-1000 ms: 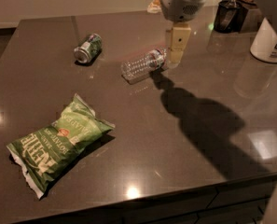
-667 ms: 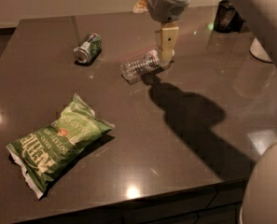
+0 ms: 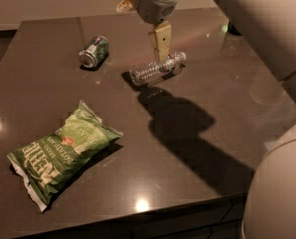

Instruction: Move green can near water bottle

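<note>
The green can (image 3: 93, 51) lies on its side on the dark table (image 3: 152, 183), at the back left. The water bottle (image 3: 155, 68) lies on its side near the middle back, its cap pointing right. A hand's width of table separates the can and the bottle. My gripper (image 3: 160, 44) hangs well above the table, in front of the bottle's middle, pointing down, to the right of the can. It holds nothing that I can see.
A large green chip bag (image 3: 63, 151) lies at the front left. My arm (image 3: 267, 24) fills the right side of the view and casts a broad shadow (image 3: 187, 128) across the table's middle. The table's front edge runs along the bottom.
The gripper has moved left, from beside the bottle's cap end to in front of its middle. The arm now covers more of the right side. The can, bottle and bag have not moved.
</note>
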You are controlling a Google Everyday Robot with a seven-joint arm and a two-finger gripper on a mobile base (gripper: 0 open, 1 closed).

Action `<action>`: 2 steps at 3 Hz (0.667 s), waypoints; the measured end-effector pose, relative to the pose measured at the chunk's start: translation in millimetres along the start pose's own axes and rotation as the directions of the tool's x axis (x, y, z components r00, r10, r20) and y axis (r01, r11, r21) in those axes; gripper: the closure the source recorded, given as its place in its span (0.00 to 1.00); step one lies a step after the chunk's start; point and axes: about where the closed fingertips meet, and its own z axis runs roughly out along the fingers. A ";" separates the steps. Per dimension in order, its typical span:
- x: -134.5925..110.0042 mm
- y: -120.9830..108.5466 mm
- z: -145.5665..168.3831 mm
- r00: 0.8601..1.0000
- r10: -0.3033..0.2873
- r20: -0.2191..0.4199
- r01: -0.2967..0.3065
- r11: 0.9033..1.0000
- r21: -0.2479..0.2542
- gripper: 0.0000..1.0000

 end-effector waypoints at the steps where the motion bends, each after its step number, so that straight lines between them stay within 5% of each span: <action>1: 0.0 0.0 0.1 1.000 0.000 0.000 0.000 1.000 0.000 0.00; 2: 2.4 -10.3 8.4 1.000 -0.024 0.004 0.024 1.000 0.007 0.00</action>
